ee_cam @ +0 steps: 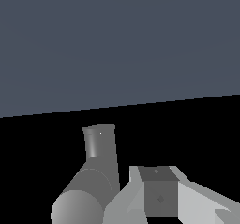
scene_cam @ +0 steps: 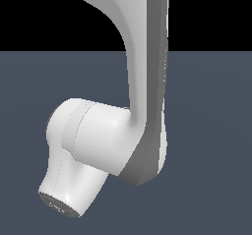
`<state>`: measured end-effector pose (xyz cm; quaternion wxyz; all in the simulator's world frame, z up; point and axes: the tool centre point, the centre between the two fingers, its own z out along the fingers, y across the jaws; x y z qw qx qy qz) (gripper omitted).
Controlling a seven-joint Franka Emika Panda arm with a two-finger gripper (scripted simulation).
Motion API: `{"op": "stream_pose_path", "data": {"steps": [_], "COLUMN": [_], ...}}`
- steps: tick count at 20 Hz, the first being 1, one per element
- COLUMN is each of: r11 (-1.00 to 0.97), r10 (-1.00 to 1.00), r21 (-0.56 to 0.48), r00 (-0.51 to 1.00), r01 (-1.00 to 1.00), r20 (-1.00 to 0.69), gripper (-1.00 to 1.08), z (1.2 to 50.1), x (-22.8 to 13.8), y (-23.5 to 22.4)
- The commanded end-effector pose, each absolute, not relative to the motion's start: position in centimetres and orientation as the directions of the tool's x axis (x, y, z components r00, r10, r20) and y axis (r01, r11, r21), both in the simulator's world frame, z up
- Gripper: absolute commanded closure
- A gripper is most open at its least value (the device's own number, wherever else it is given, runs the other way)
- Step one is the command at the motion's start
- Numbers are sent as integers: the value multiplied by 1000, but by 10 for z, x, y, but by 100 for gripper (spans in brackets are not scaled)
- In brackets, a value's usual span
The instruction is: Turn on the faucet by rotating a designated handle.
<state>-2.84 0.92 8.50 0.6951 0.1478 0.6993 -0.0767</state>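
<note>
- I can read no text, label, brand, number or sign in either view.
- My arm (scene_cam: 98,140) shows plain white and grey shells in the exterior view; the dark end cap at its lowest tip carries faint marks and a small green dot, too small to read.
- In the wrist view the faucet (ee_cam: 96,171) is bare grey metal with nothing written on it; one tiny white speck sits near its upper end, not a character.
- Beside the faucet, my gripper (ee_cam: 159,195) has a grey block with small dark dimples on it, no lettering.
- The floor (ee_cam: 117,45) behind the faucet is unmarked blue-grey.
</note>
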Motion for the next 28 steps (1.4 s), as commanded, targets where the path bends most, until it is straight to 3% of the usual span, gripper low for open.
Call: {"op": "stream_pose_path", "data": {"steps": [1,10,21,28], "r11": [956,973,974,974], "r10": [69,3,-4,-4], "r21": [68,3,-4,-4], "r00": [6,0,-1,-1], "r01": [287,231,225,225], "r20": [-998,-1000,-1000,-1000], "gripper": [108,108,108,108], "z": [80,71,70,96], "x": [-24,-14,-13,-11], "y": [5,-3,-4,5]}}
